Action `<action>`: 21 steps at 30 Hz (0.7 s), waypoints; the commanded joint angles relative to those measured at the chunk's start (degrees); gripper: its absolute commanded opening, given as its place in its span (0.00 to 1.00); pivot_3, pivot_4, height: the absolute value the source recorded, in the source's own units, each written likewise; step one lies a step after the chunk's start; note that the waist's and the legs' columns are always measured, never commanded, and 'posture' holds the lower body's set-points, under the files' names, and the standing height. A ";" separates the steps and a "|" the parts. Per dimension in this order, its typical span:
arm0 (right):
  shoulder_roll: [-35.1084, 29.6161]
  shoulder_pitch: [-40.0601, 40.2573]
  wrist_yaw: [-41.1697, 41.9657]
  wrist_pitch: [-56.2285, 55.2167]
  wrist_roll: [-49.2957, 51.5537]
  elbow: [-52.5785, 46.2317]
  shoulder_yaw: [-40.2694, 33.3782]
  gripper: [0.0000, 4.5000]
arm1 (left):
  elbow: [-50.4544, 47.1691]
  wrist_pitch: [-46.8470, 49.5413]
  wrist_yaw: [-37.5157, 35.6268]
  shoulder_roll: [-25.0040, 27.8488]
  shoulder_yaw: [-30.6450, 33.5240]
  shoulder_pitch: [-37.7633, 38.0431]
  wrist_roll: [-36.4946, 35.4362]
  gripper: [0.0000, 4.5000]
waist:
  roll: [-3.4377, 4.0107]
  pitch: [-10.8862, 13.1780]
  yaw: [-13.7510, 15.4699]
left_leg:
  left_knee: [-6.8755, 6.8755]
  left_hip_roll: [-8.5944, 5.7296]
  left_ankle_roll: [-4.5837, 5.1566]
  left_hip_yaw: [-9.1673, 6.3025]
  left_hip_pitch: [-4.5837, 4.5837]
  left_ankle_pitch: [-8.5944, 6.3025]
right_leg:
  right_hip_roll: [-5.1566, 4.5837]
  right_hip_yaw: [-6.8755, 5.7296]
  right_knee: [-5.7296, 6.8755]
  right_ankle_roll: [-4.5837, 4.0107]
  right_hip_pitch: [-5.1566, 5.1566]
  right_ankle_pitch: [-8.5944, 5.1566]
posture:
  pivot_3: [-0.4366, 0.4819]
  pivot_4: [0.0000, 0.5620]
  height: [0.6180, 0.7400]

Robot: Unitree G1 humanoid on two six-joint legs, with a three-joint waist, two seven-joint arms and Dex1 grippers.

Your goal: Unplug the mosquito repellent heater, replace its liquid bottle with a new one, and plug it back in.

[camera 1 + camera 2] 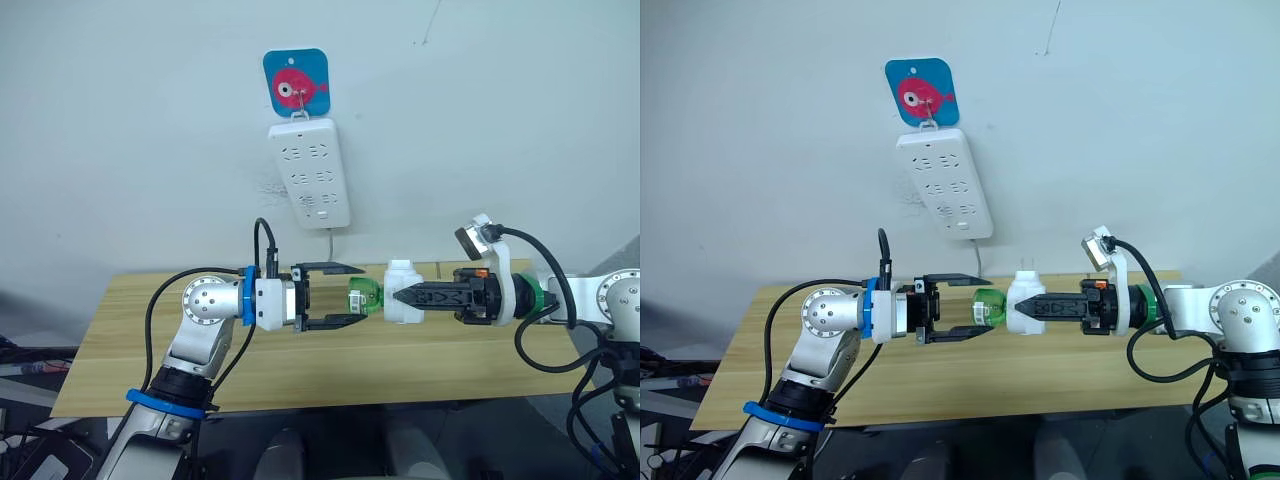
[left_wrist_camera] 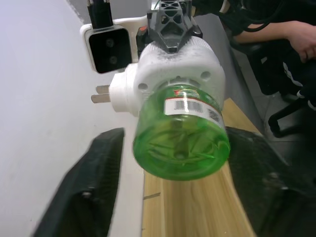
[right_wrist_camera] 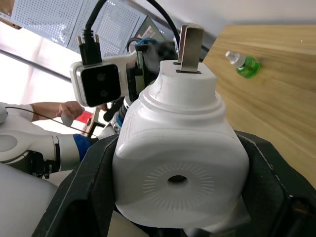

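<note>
While the right tool (image 1: 392, 296) clamps the mosquito repellent heater (image 1: 404, 292) above the wooden bench (image 1: 300, 360), the left tool (image 1: 352, 294) sits spread around its green bottle (image 1: 364, 298). Behind hangs a white power strip (image 1: 313, 170) on a pale wall; a spare bottle (image 3: 243, 64) stands on the bench.

The mosquito repellent heater (image 1: 404, 292) is a small white rounded plastic unit, held in mid-air above the wooden table, lying on its side. Its two metal plug prongs (image 3: 190, 45) point up toward 12 o'clock, and a round vent hole (image 3: 176, 179) ringed by fine radial ridges faces 3 o'clock. Its green translucent liquid bottle (image 1: 364, 297), with a barcode label, is still attached and juts out toward 9 o'clock. A second green bottle (image 3: 242, 64) with a white tip stands upright on the table.
</note>
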 commanded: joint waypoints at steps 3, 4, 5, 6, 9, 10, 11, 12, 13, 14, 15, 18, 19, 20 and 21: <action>0.08 0.05 0.44 0.00 1.49 -2.10 -0.64 0.67 | -4.88 8.09 -0.64 3.32 0.30 -0.59 -3.98 0.50 | 0.00 0.00 -0.18 | 0.00 0.00 0.00 -0.01 0.00 0.00 | 0.00 -0.01 0.01 0.00 0.00 0.00 | 0.34 0.22 0.95; 0.09 0.08 0.54 -0.03 1.29 -2.18 -0.61 0.67 | -6.30 13.61 -0.49 4.83 -0.02 -0.72 -5.15 0.50 | 0.00 0.00 -0.24 | 0.00 0.00 0.00 -0.01 0.00 0.00 | 0.00 -0.01 0.01 0.00 0.00 0.00 | 0.34 0.22 0.95; 0.07 0.07 0.61 -0.03 1.16 -2.22 -0.62 0.67 | -7.77 19.66 0.27 6.17 -0.27 -1.03 -6.37 0.50 | 0.00 0.00 -0.31 | 0.00 0.00 0.00 -0.03 0.00 0.00 | 0.00 -0.01 0.02 0.00 0.00 0.00 | 0.35 0.23 0.95; 0.03 0.06 0.71 0.00 1.04 -2.22 -0.62 0.67 | -9.63 33.63 4.13 7.90 0.02 -2.81 -11.40 0.50 | 0.00 0.00 -0.31 | 0.00 0.00 0.00 -0.05 -0.01 0.00 | 0.01 -0.02 0.02 0.00 0.00 0.00 | 0.35 0.23 0.95; -0.22 0.02 1.29 0.18 0.46 -2.19 -0.46 0.67 | -9.47 69.07 7.72 13.33 0.97 -10.80 -28.01 0.50 | -0.03 0.02 -0.36 | 0.09 -0.02 0.01 -0.18 -0.06 0.00 | 0.00 -0.11 0.10 0.02 0.00 -0.01 | 0.35 0.23 0.95; -0.32 -0.06 1.54 0.25 0.22 -2.20 -0.29 0.67 | -7.94 75.09 5.85 14.89 0.73 -13.21 -30.34 0.50 | -0.03 0.02 -0.50 | 0.11 -0.02 0.01 -0.19 -0.05 -0.01 | 0.01 -0.13 0.11 0.03 0.01 -0.02 | 0.36 0.23 0.95; -0.43 -0.13 1.83 0.30 -0.07 -2.24 -0.11 0.67 | -6.67 79.12 4.76 15.77 0.67 -14.94 -31.70 0.50 | -0.03 0.02 -0.84 | 0.11 -0.03 0.01 -0.19 -0.04 -0.01 | 0.02 -0.15 0.12 0.03 0.01 -0.02 | 0.36 0.23 0.95; -0.51 -0.20 2.24 0.35 -0.52 -2.34 0.12 0.67 | -5.08 81.32 4.77 15.63 1.06 -16.31 -32.34 0.50 | -0.01 0.01 -1.13 | 0.09 -0.03 0.01 -0.18 -0.03 -0.01 | 0.04 -0.15 0.12 0.04 0.01 -0.02 | 0.36 0.23 0.95; -0.56 -0.26 2.51 0.37 -0.79 -2.39 0.28 0.67 | -4.05 82.26 5.25 15.26 1.29 -17.23 -32.29 0.50 | -0.02 0.01 -1.34 | 0.04 -0.02 0.02 -0.14 0.02 -0.01 | 0.04 -0.13 0.09 0.04 0.03 -0.03 | 0.36 0.24 0.95; -0.56 -0.26 2.72 0.35 -1.03 -2.47 0.37 0.67 | -3.89 82.32 5.14 15.03 1.27 -17.55 -32.06 0.50 | -0.02 0.01 -1.41 | -0.03 -0.02 0.01 -0.10 0.06 -0.01 | 0.04 -0.11 0.08 0.03 0.04 -0.03 | 0.35 0.24 0.95; -0.54 -0.27 2.83 0.33 -1.17 -2.53 0.41 0.67 | -4.05 82.26 4.91 14.92 1.24 -17.64 -31.87 0.50 | -0.02 0.02 -1.63 | -0.07 -0.01 0.01 -0.11 0.05 0.00 | 0.05 -0.12 0.04 0.03 0.03 -0.03 | 0.35 0.24 0.95; -0.39 -0.23 2.96 0.29 -1.42 -2.60 0.36 0.67 | -5.68 79.72 4.46 14.32 1.68 -16.27 -30.69 0.50 | -0.02 0.02 -2.19 | -0.12 0.03 -0.01 -0.10 0.05 0.00 | 0.06 -0.10 0.03 0.00 -0.02 -0.04 | 0.35 0.24 0.95; -0.41 -0.13 2.95 0.30 -1.34 -2.66 0.28 0.67 | -6.14 79.11 4.37 14.20 1.83 -15.77 -30.56 0.50 | -0.02 0.02 -2.26 | -0.13 0.04 -0.01 -0.10 0.05 0.01 | 0.06 -0.10 0.02 0.00 -0.02 -0.04 | 0.35 0.24 0.95; -0.43 -0.03 2.89 0.31 -1.21 -2.70 0.20 0.67 | -6.99 76.84 3.90 14.56 1.07 -15.03 -28.85 0.57 | -0.02 0.02 -2.27 | -0.13 0.04 -0.01 -0.09 0.05 0.00 | 0.06 -0.08 0.02 -0.01 -0.02 -0.04 | 0.35 0.24 0.95; -0.44 0.07 2.76 0.31 -1.02 -2.70 0.12 0.67 | -7.96 74.32 3.01 14.85 0.47 -14.10 -27.44 0.66 | -0.02 0.02 -2.26 | -0.12 0.04 -0.01 -0.09 0.05 0.00 | 0.06 -0.07 0.02 -0.01 -0.02 -0.04 | 0.35 0.24 0.95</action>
